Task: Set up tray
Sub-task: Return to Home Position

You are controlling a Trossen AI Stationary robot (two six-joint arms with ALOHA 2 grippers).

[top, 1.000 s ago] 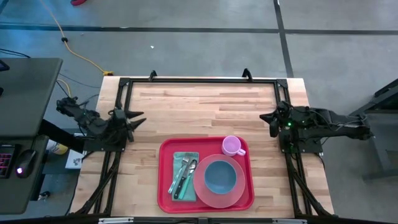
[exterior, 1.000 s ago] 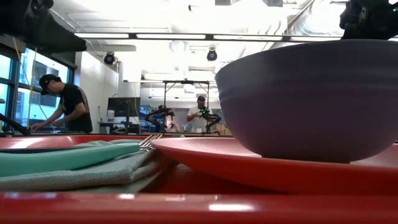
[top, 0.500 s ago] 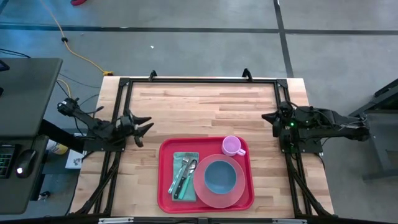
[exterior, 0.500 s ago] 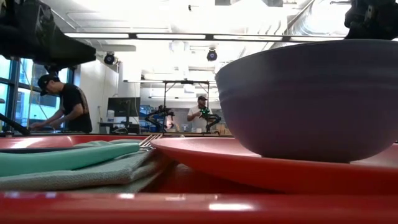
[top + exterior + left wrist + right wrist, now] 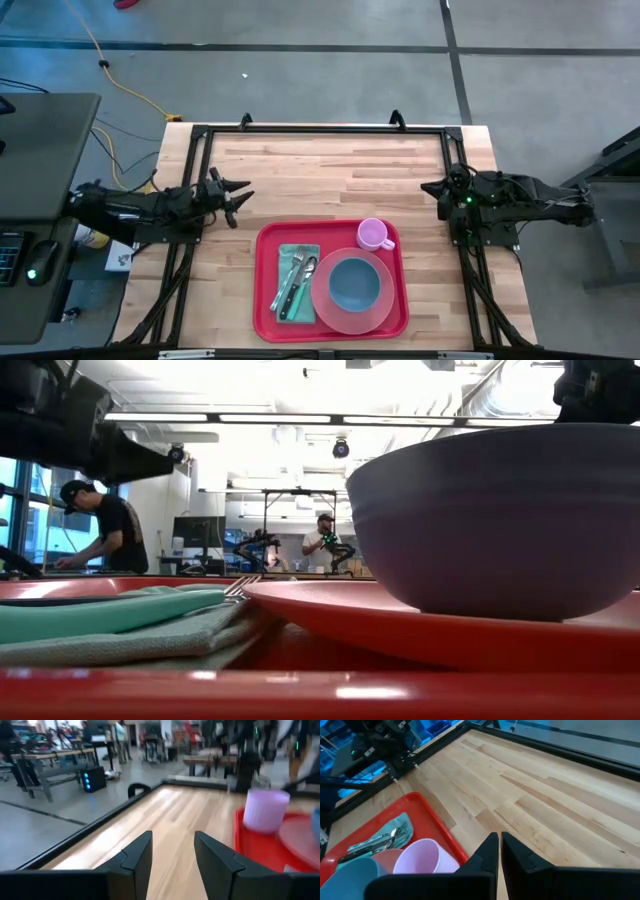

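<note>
One tray (image 5: 264,292), seemingly between left tool (image 5: 238,202), right tool (image 5: 428,188)

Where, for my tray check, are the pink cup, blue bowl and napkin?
pink cup (image 5: 373,235): high view, inside of its mouth.
blue bowl (image 5: 353,283): high view, centre of its hollow.
napkin (image 5: 288,253): high view, bare far corner.

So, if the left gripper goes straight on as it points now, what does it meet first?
Nothing soon, it seems: the left gripper points over bare table, passing beside the tray; far opposite is the right gripper.
</note>
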